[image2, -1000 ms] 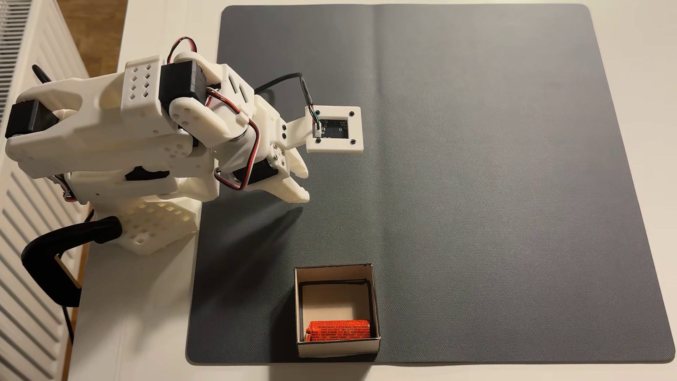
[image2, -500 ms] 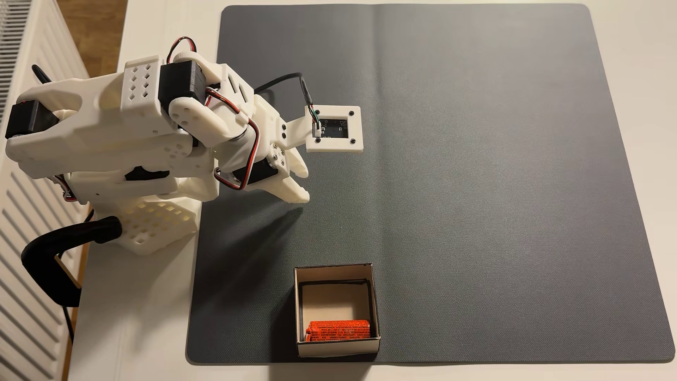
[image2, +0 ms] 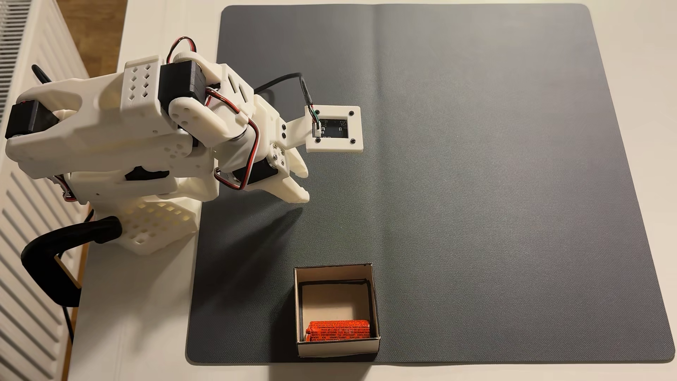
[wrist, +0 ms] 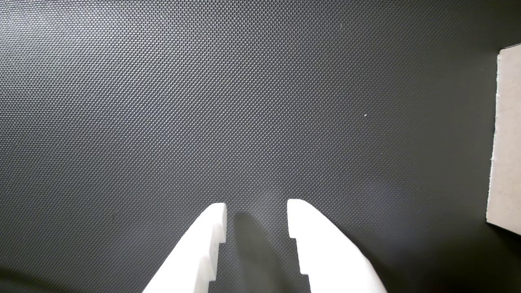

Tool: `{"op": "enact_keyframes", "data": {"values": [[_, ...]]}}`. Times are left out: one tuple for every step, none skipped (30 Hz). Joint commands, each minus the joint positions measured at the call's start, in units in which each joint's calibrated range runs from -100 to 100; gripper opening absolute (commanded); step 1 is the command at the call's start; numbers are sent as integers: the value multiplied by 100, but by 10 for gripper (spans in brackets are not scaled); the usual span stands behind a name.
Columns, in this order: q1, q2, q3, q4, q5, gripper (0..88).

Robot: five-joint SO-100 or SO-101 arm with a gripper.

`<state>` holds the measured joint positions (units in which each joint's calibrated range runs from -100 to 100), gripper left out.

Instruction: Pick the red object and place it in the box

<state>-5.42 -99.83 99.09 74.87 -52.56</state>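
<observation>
The pincer (wrist: 256,213) hangs spread and empty over the mat (image2: 476,183); well apart from it, the red object (image2: 339,330) lies inside the box (image2: 333,272).

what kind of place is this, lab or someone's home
Probably a home desk setup, not a lab. A white radiator runs beside the white table, with wood flooring past it. The arm stands by a dark grey mat, and the box is plain cardboard.
</observation>
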Motion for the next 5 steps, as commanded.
{"op": "enact_keyframes", "data": {"values": [[-37, 76, 73, 83, 5, 122], [-37, 76, 73, 83, 5, 122], [-37, 76, 73, 83, 5, 122], [-37, 76, 73, 83, 5, 122], [-37, 76, 73, 83, 5, 122]]}}
